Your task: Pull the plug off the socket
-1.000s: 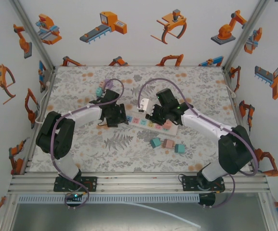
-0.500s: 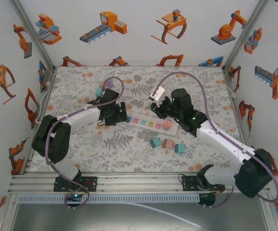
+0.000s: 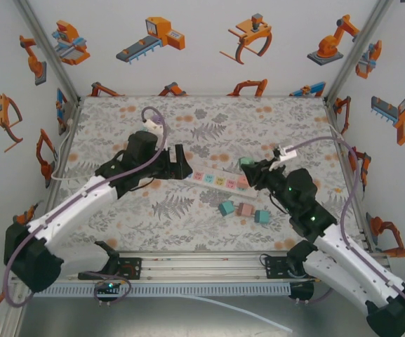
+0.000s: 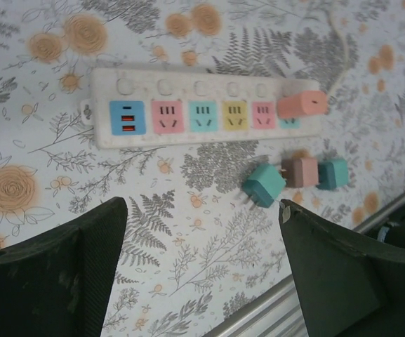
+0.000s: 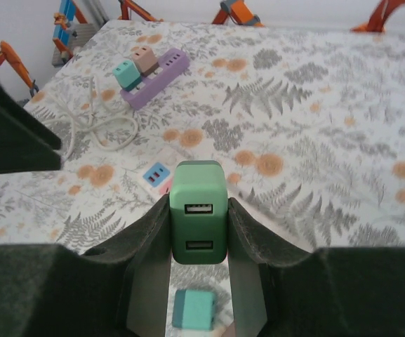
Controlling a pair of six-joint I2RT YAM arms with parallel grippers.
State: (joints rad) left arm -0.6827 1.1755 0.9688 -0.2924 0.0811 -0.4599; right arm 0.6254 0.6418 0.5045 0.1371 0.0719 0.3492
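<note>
Right gripper (image 5: pixel 198 205) is clamped on the green plug (image 5: pixel 198 226), which is held clear above the desk (image 4: pixel 188 270) and out of the power strip (image 4: pixel 202 144); the pull looks done. Left gripper (image 4: pixel 201 205) is empty, fingers wide apart, and is rising away from the strip. The strip carries 1 salmon plug (image 4: pixel 302 104) in its end socket, with 4 coloured sockets bare. 3 loose plugs (image 4: pixel 264 184) lie just beside the strip.
</note>
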